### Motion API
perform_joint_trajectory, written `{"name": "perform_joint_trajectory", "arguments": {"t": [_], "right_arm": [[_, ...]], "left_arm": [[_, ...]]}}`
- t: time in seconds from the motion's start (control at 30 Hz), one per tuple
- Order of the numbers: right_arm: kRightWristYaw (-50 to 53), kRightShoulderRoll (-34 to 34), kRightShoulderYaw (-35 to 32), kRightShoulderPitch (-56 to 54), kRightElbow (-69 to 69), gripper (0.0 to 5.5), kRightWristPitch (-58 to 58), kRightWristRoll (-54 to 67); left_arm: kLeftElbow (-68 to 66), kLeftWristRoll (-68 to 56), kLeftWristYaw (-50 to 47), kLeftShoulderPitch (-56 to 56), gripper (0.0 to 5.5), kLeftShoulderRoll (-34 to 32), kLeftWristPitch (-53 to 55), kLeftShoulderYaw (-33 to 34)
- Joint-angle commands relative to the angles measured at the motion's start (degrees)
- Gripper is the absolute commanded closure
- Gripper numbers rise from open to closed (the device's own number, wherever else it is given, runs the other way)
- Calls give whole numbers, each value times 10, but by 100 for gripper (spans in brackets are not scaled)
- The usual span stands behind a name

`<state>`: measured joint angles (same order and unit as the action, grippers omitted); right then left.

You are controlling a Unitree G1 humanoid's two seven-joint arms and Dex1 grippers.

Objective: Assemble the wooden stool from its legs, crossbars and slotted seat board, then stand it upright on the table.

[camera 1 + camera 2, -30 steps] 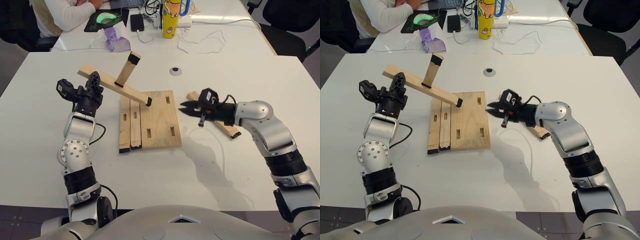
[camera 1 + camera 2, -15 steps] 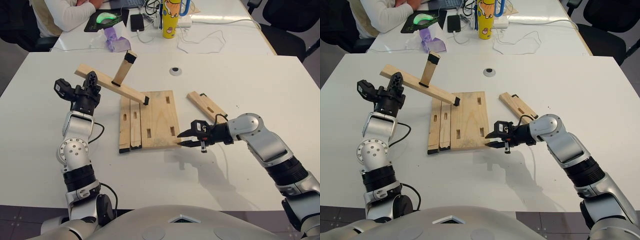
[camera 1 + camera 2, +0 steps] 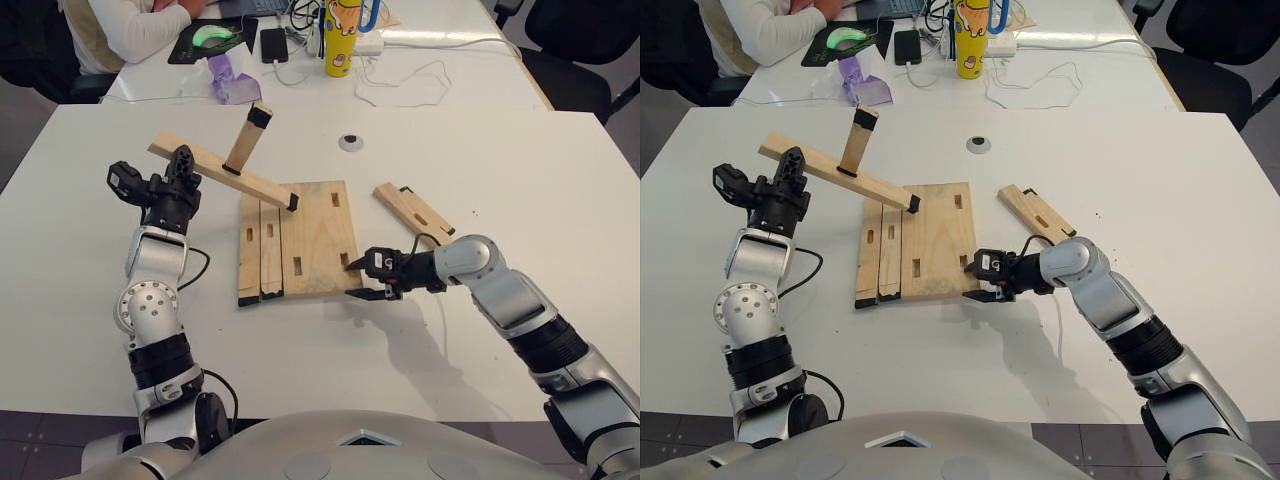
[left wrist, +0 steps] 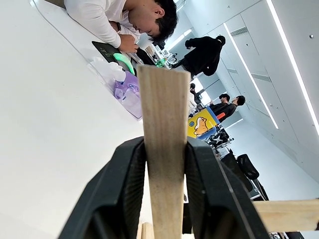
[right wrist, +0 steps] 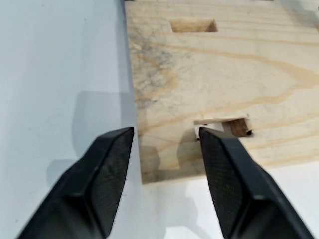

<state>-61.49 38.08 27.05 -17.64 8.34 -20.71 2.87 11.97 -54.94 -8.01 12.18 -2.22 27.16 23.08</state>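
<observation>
"Two pieces joined so far, that's it?"

"Looks like it; left tool (image 3: 178, 172) is pinching one leg (image 3: 225, 172) up off the table (image 3: 500, 160), with a crossbar (image 3: 250, 135) sticking out of it; seat board (image 3: 310, 235) lies flat mid-table, slots bare; right tool (image 3: 357, 278) is spread around its near right corner, not closed on it; a loose plank (image 3: 412, 213) lies beside the board; so most of the build, plus standing it up, is left imo."

An open-plan office: white worktables (image 3: 560, 180), black swivel chairs (image 3: 590, 40), a glowing computer mouse (image 3: 210, 36) on its pad, loose cables (image 3: 298, 14), long ceiling strip lights (image 4: 291, 64).
</observation>
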Motion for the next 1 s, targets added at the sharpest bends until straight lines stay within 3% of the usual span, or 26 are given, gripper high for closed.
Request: {"name": "perform_joint_trajectory", "arguments": {"t": [0.03,0.37,0.53,1.0], "right_arm": [[7,-6,9,-15,-13,307,-9,-25],[-30,-2,29,-28,-29,307,-105,-23],[37,-43,12,-58,-92,352,-142,-42],[133,-108,-10,-70,-124,352,-132,-46]], "left_arm": [[10,1,-5,-4,444,6,-4,0],[4,3,-3,5,444,9,-9,0],[4,3,-4,6,444,10,-13,1],[13,12,-1,24,444,0,-15,-7]]}}
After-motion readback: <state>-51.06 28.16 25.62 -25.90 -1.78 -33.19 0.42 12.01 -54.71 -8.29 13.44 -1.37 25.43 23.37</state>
